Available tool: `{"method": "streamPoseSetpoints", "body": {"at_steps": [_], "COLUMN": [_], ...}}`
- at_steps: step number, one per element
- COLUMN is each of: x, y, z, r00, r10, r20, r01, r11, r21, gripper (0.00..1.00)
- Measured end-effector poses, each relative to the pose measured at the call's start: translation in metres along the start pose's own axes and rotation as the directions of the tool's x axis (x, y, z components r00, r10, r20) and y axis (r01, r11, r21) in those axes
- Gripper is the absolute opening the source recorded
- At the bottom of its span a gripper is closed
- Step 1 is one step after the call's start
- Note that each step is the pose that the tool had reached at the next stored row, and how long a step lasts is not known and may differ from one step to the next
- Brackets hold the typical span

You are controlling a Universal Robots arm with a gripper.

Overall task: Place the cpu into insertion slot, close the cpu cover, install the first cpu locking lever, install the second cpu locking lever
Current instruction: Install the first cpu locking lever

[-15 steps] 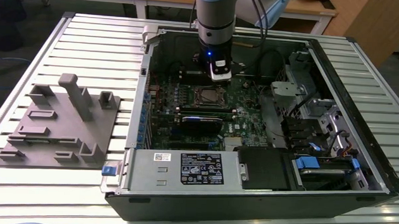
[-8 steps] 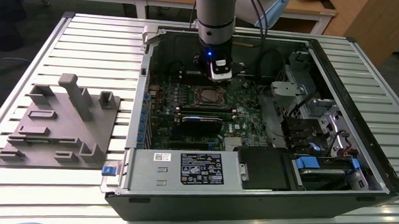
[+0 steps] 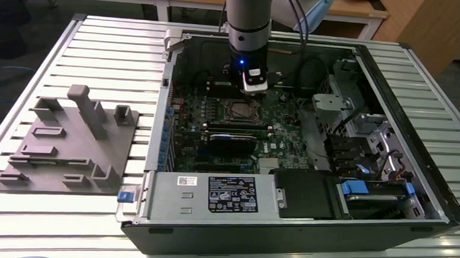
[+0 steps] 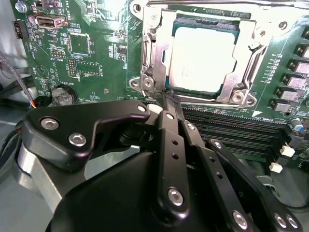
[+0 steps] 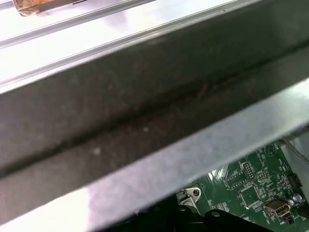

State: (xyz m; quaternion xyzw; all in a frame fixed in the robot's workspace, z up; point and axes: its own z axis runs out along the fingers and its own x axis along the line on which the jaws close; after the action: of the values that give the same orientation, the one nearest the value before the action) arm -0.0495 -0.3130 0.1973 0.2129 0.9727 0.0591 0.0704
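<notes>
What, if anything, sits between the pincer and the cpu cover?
Nothing visible. In the second wrist view the pincer sits right at the edge of the cpu cover; the cpu lies in its window.

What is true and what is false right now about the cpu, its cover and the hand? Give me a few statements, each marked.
1. The cpu lies in the insertion slot. True.
2. The cpu cover stands upright, clear of the chip. False: it lies flat around the cpu, whose metal face shows through its window.
3. The hand hovers over the grey fixture at the exterior view's left. False: it is inside the computer case, with its tips at the edge of the insertion slot.
4. The hand's fingers are drawn together. True.
</notes>
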Motion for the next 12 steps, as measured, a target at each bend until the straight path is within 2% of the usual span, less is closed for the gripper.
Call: {"method": "streamPoseSetpoints", "body": {"at_steps": [4, 12], "x": [-0.0002, 0.0018], "y": [0.0010, 0.0059], "z": [-0.0039, -0.0051], "r00": [1.0000, 1.0000], "r10": [0.000, -0.001], "r20": [0.0003, 0.0017], "r01": [0.000, 0.001], "r11": [1.0000, 1.0000], "r21": [0.0000, 0.0030], "gripper": [0.11, 0.11]}}
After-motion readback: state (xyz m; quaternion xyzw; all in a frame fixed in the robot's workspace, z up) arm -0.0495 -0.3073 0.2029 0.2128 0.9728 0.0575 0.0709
